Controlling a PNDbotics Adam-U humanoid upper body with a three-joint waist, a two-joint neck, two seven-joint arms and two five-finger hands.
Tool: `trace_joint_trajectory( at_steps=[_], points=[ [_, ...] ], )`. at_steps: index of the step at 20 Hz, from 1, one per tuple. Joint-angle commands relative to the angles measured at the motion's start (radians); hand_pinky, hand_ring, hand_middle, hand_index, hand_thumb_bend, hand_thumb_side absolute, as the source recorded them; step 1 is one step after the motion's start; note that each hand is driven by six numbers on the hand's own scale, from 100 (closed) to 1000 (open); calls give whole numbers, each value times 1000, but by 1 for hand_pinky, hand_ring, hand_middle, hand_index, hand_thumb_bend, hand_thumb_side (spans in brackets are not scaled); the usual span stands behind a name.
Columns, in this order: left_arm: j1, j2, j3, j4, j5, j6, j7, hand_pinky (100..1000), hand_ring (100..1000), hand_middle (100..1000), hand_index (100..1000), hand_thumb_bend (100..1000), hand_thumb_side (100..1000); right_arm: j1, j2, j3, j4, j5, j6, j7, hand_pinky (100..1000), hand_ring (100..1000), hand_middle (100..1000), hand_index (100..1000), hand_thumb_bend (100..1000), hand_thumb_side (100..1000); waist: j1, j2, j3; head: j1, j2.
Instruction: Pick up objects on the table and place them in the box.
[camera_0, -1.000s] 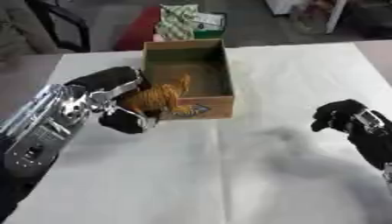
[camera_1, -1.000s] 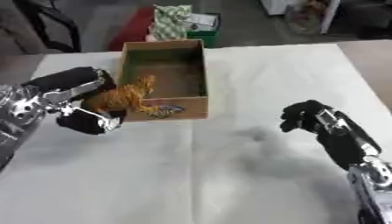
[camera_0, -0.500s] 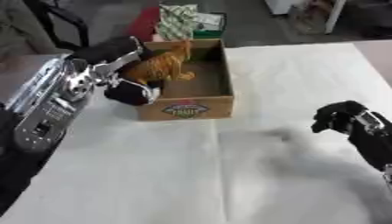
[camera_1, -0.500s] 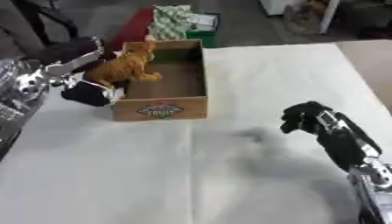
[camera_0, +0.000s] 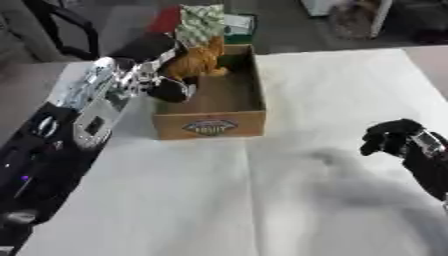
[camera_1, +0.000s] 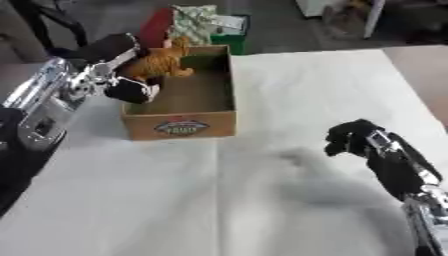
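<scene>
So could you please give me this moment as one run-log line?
left hand: shut on toy cat, over far end of box | right hand: curled, holding nothing, above table

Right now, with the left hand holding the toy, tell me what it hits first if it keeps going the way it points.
Probably the box's far wall: the left hand holds the orange toy over the far end, pointing away. Depth is unclear; it might clear the rim.

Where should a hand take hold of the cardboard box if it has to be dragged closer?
Probably the cardboard box at its near wall's top rim, reached from the robot's side. That edge is bare and faces the robot, whereas the left hand with the orange toy animal crowds the far left rim.
</scene>
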Motion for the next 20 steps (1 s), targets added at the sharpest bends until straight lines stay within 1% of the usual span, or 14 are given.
trace_joint_trajectory(
  at_steps=[1, 5, 12, 16, 20],
  points=[
    [-44, -18, 33, 60, -53, -16, 53, 394, 312, 253, 460, 100, 246, -18, -12, 2, -11, 5, -3, 6, 625, 608, 605, 717, 100, 943, -3, -12, -7, 11, -15],
    [-59, -47, 60, 140, -118, -33, 118, 405, 314, 256, 463, 100, 247, -25, -12, 9, -10, 4, -4, 14, 624, 608, 604, 717, 100, 947, -2, -6, -27, 18, -22],
    [-71, -89, 97, 255, -199, -63, 231, 438, 324, 265, 471, 100, 247, -38, -8, 21, -8, 2, -6, 26, 625, 608, 604, 717, 100, 948, -4, 1, -62, 35, -31],
    [-74, -112, 123, 320, -232, -62, 287, 459, 344, 287, 491, 100, 241, -40, -6, 24, -6, 1, -7, 30, 625, 608, 604, 717, 100, 948, -6, 3, -76, 44, -31],
    [-77, -132, 152, 382, -252, -50, 332, 471, 373, 314, 511, 100, 215, -43, -3, 28, -5, 0, -7, 35, 625, 608, 604, 717, 100, 948, -7, 2, -86, 52, -32]
  ],
)
